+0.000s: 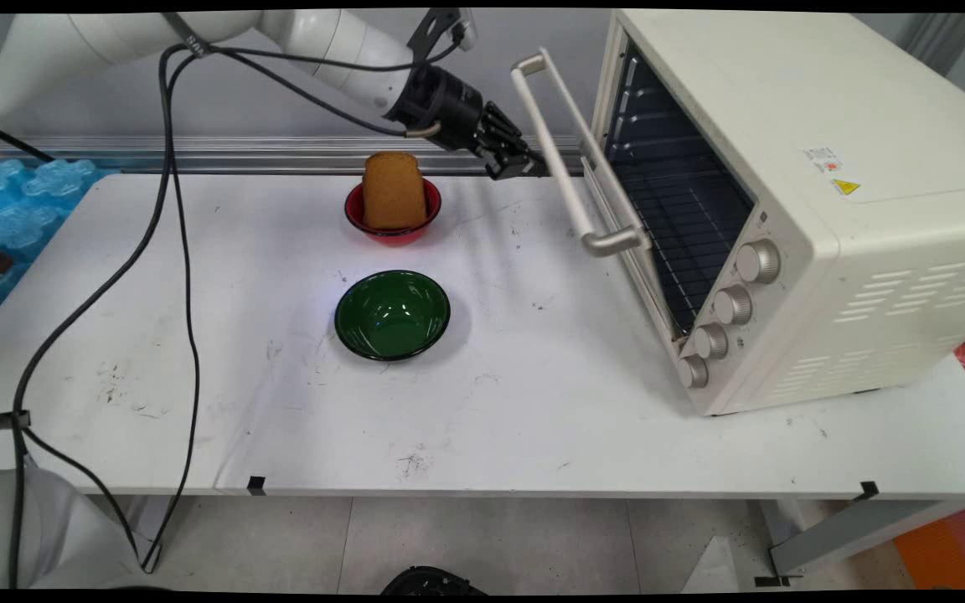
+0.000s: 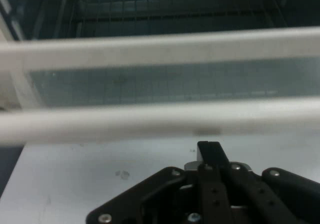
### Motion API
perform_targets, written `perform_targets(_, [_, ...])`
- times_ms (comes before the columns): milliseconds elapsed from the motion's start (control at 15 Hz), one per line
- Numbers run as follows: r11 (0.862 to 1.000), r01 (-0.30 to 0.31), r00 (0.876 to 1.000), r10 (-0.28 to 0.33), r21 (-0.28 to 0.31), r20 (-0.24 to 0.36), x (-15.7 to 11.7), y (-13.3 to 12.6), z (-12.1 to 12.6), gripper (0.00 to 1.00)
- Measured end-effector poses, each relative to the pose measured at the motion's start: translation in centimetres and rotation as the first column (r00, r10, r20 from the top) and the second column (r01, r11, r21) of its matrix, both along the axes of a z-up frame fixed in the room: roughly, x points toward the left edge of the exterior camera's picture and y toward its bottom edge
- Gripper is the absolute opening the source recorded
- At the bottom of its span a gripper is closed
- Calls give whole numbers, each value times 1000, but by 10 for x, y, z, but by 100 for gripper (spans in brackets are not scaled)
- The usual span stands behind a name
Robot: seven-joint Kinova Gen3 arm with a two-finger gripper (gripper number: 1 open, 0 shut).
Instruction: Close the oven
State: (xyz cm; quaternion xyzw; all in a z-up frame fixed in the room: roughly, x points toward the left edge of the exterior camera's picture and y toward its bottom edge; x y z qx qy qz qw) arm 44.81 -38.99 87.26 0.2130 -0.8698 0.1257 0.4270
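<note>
Toaster oven (image 1: pixel 792 209) at table's (image 1: pixel 533 402) right, door (image 1: pixel 616 209) part open toward left, gripper (image 1: pixel 524 163) just beside door handle (image 1: pixel 562 159), bread (image 1: pixel 393 191) in far bowl (image 1: pixel 357 219), second bowl (image 1: pixel 392 315) in front of it

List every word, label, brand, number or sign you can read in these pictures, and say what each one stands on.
No text can be read as words.
Yellow triangular warning sign: on the side of the toaster oven, wording none.
White sticker with a red mark above it: print too small to read.
Oven knobs: no legible markings.
Hand view: no lettering visible.
</note>
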Motion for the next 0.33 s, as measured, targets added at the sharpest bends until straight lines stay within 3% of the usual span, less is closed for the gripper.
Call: perform_targets(333, [999, -30, 999, 31, 28, -33, -12, -8, 10, 0])
